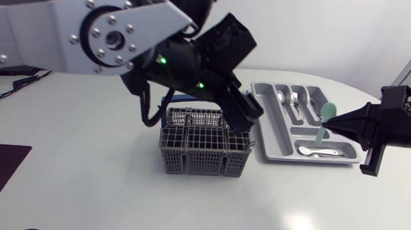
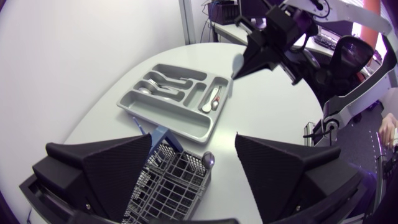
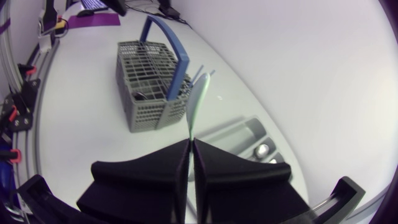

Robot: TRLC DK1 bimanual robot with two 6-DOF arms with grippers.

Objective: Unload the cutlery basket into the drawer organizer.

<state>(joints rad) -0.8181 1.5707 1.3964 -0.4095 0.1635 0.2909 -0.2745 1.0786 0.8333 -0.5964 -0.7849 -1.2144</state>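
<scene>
Head view: the left arm comes in from the left and hangs right over the cutlery basket [image 1: 205, 151]. The right arm sits at the right side by the drawer organizer [image 1: 271, 136].
Left tool [image 2: 193, 135]: wide open with nothing in it, fingers spread apart above one end of the basket. From what I can see it's not touching it.
Right tool [image 3: 191, 163]: pinched tight on the handle of a pale green spoon [image 3: 198, 102], fingers basically together.
Green spoon: the bowl end pokes out ahead of the fingertips, over the right part of the organizer. Can't tell if it's touching the tray or not.
Basket: grey mesh with its blue handle [image 3: 166, 50] standing upright, on the white counter [image 1: 83, 172] just left of the organizer. One silver spoon bowl [image 2: 208, 160] peeks out at a corner.
Organizer: grey tray with some silver cutlery [image 1: 294, 104] already lying in a few compartments.
</scene>
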